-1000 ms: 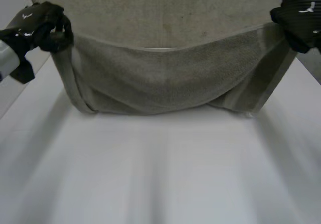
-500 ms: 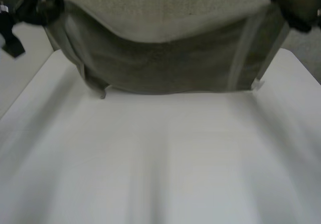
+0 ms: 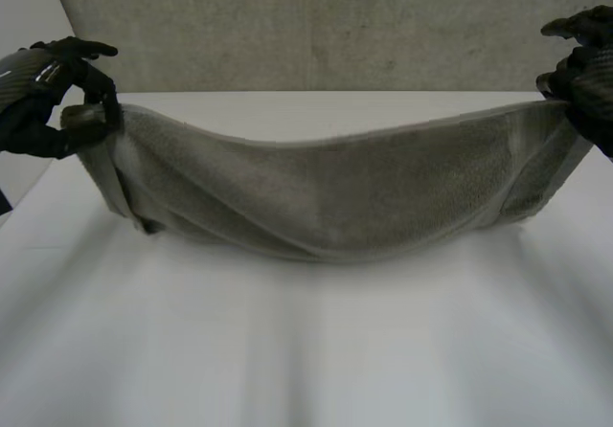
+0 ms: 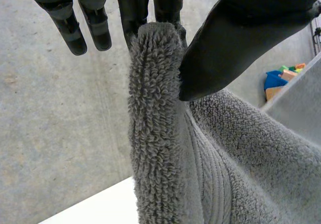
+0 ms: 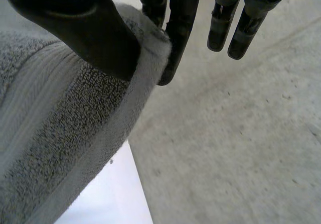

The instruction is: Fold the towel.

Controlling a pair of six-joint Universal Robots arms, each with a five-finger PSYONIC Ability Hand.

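Left hand [image 3: 48, 101]: black, thumb and fingers pinched on the left top corner of the grey terry towel [image 3: 335, 192].
Right hand [image 3: 586, 87]: black, clamped the same way on the right top corner.
Towel position: stretched between both hands, sagging mid-span, lower fold apparently resting on the white table [image 3: 306, 350].
Long axis: left to right.
Next move: likely lowering the held edge evenly, with neither hand nearer.
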